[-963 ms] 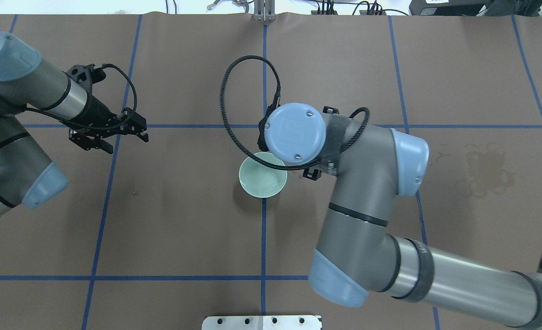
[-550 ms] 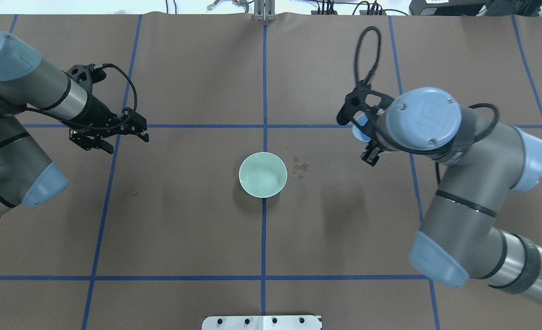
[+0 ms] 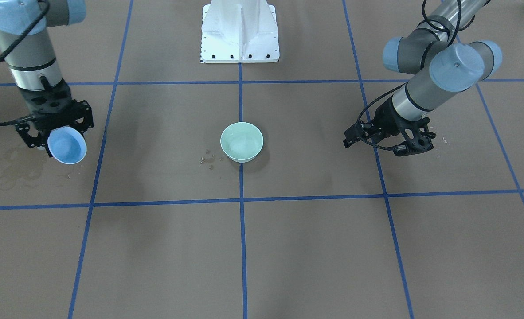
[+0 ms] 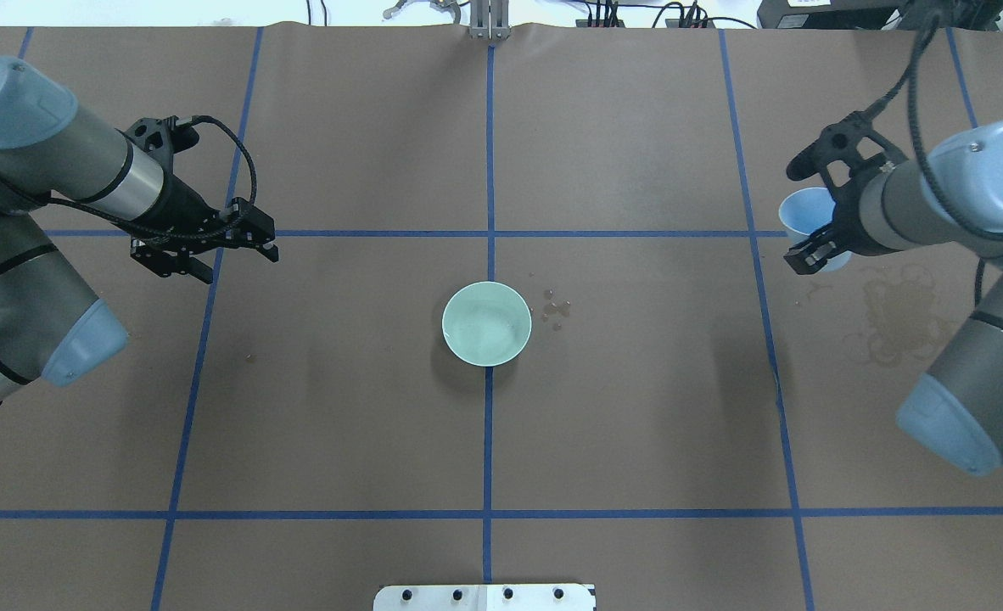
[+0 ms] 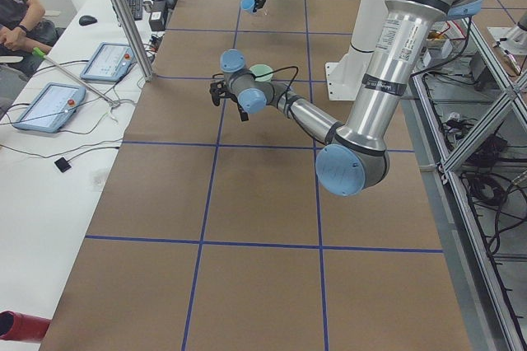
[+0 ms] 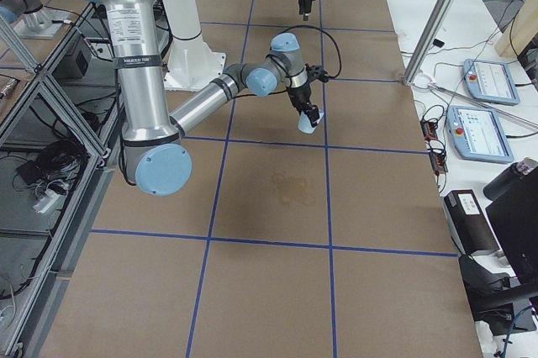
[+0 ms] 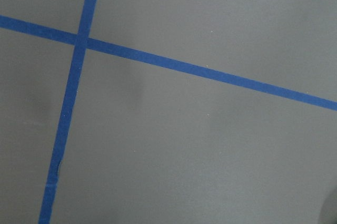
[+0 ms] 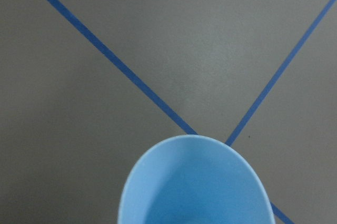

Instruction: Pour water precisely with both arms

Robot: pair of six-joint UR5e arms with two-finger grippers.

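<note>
Brown table paper lies under everything. From the front, water glints in the green bowl, with drops just beside it. Well away, the right gripper clamps a blue cup. Overhead, the left gripper holds nothing; it is wide open. The front and right wrist views see inside the cup. Pouring seems done; the next move is to set the cup down level.

Your table wears a brown paper cover gridded with blue tape lines. A mint-green bowl sits upright on the centre line, well apart from a tilted light blue cup. A ring-shaped stain marks the paper near that cup. 2 tablets lie on your white side bench.
</note>
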